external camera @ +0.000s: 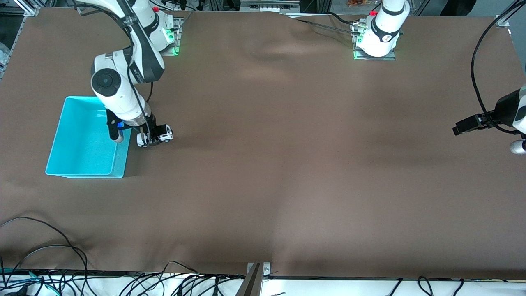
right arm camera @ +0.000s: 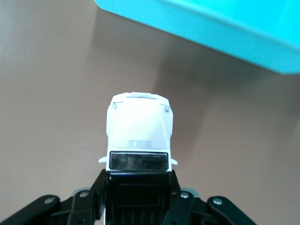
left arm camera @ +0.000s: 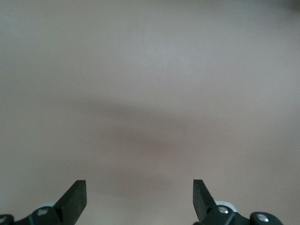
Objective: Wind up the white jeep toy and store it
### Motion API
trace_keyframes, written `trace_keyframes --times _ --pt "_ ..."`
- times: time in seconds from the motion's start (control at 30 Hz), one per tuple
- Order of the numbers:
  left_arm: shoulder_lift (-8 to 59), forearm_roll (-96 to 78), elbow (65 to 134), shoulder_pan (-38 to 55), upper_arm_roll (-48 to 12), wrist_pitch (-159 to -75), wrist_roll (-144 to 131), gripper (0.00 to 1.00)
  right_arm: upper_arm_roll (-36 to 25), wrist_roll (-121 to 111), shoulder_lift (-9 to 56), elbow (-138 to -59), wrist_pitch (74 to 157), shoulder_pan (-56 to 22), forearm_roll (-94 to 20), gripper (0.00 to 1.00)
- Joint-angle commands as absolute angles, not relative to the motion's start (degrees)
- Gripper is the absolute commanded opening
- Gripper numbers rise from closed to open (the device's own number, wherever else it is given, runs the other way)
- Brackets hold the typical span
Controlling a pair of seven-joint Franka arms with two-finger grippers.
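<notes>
The counter (external camera: 287, 164) is covered by a plain brown cloth with shallow wrinkles near the robot bases.

Right gripper (external camera: 148, 139): raised at the right arm's end of the counter, just beside the turquoise rectangular plastic bin (external camera: 61, 135). Its jaws are closed on the small boxy white jeep toy with black roof and dark windscreen (external camera: 158, 135). In the right wrist view the black fingers (right arm camera: 96, 192) press against both sides of the toy's black cabin (right arm camera: 136, 197), while the white bonnet projects forward of them. The toy's wheels are well clear of the cloth. The toy is outside the bin, next to the bin's side that faces the middle of the counter, and the bin's turquoise wall (right arm camera: 225, 33) shows close ahead of the toy's nose.

Left gripper (external camera: 462, 127): raised over the cloth at the left arm's end of the counter, well apart from the toy and the bin; this arm waits. Its jaws are spread wide with nothing between them; the left wrist view shows only the two dark fingertips (left arm camera: 75, 199) and bare brown cloth.

Markings: a small embossed panel sits on the bonnet just ahead of the windscreen, but no lettering on it can be read. No brand or label is legible on the bin or the arms.

Black cables (external camera: 123, 283) lie along the counter edge nearest the front camera.
</notes>
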State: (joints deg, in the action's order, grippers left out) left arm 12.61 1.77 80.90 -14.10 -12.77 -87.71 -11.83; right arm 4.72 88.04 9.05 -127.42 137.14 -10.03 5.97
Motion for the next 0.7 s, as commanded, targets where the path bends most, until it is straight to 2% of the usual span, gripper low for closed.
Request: trace_keyframes --times 0.0,0.33,0.67 --pt "12.57 0.88 80.77 -13.97 -12.66 -87.28 -10.37 1.00 5.10 78.24 5.45 -127.79 131.84 -7.83 6.50 0.00" --pt "12.57 0.88 80.77 -13.97 -12.66 -87.19 -10.37 1.00 4.57 64.27 3.16 -127.79 127.36 -4.40 6.50 0.00" --pt "12.57 0.88 80.86 -13.97 -12.66 -87.19 -10.37 1.00 -3.77 45.20 1.67 -127.79 123.31 -3.25 5.98 0.00"
